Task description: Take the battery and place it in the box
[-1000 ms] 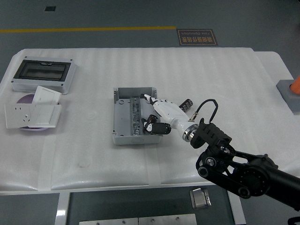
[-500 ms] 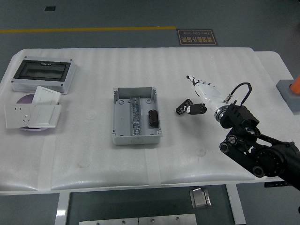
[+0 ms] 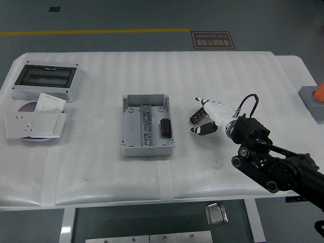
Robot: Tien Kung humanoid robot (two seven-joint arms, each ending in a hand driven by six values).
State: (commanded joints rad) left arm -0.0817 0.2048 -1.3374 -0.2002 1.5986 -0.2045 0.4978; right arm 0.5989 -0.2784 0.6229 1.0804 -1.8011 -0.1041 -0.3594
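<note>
Near the middle of the white table (image 3: 101, 167) sits the grey box (image 3: 147, 124) with its top open. One black battery (image 3: 165, 127) lies inside it, by the box's right wall.

Just to the right of the box, out on the table, lies another battery (image 3: 197, 116). It is small, black and tilted. My right hand (image 3: 208, 117) is right over it. My hand is white, and my black arm comes in from the bottom right corner of the table. My fingers (image 3: 204, 129) bend down beside the battery, one part above it and one dark part just below it. I cannot tell if I am touching it or holding it. The battery looks like it is lying on the table, between my fingertips.

Over by the left edge of the table there is a white wall socket (image 3: 34, 124) leaning on a purple disc (image 3: 28, 107). Behind them, near the far left corner, is a grey case with a dark window (image 3: 45, 80). At the right edge, a grey block (image 3: 315, 99) pokes into view with something orange on top.
</note>
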